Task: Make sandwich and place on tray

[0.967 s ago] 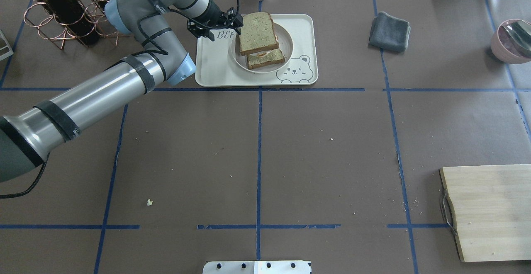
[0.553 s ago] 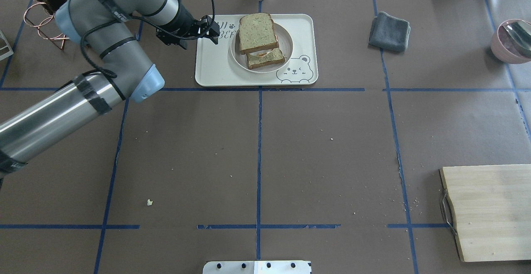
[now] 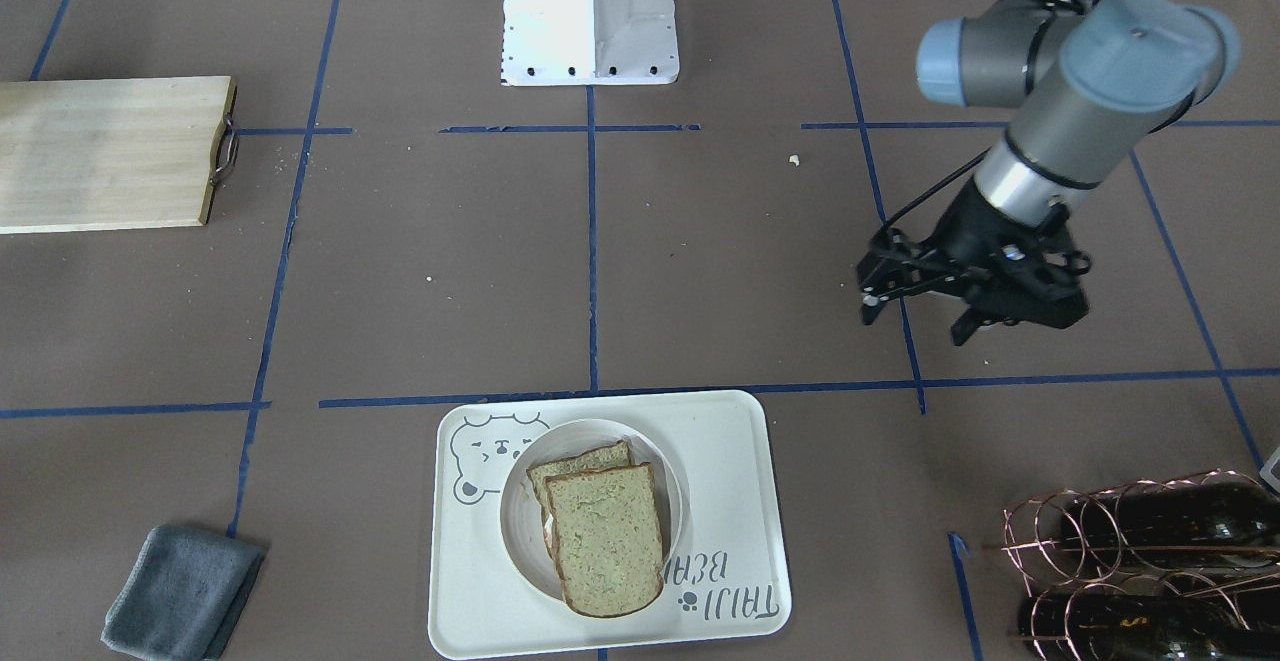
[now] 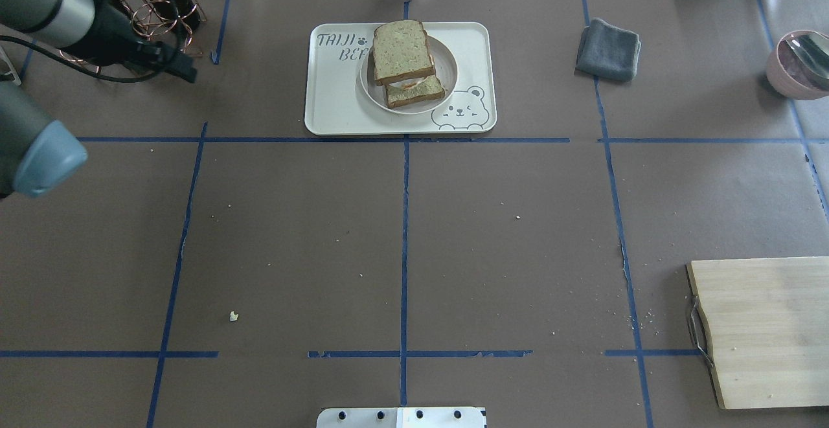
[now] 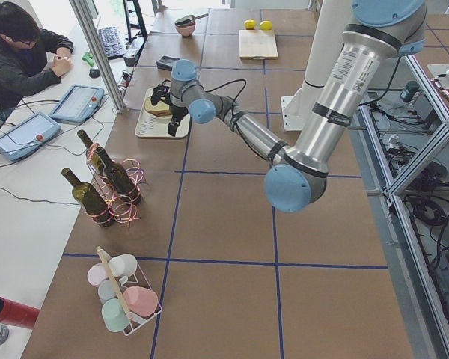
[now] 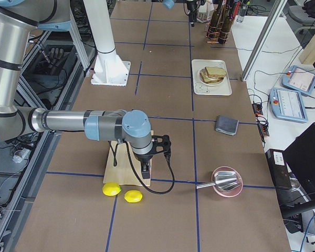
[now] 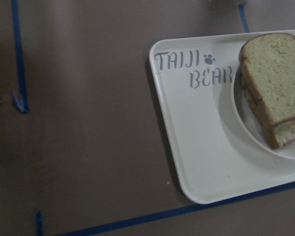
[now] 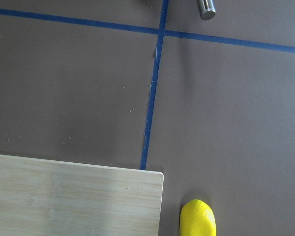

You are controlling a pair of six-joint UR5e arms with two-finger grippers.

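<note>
Left gripper [image 3: 914, 327] has drawn back from the tray's lettered edge, where it stood a second ago. It now hangs over bare worktop [image 4: 401, 234] with its fingers spread and nothing between them. The tray [image 4: 337, 107] lies well apart, off to this gripper's right. The sandwich [image 4: 403, 59] sits on the white plate [image 4: 448, 85] inside the tray, the top slice offset over the lower one and a strip of egg showing between them. A copper bottle rack [image 4: 158, 7] stands near the gripper, on its far side. Right gripper [image 6: 146, 169] hangs over the cutting board [image 6: 115, 170] with two lemons [image 6: 111, 189] close by. It is open.
</note>
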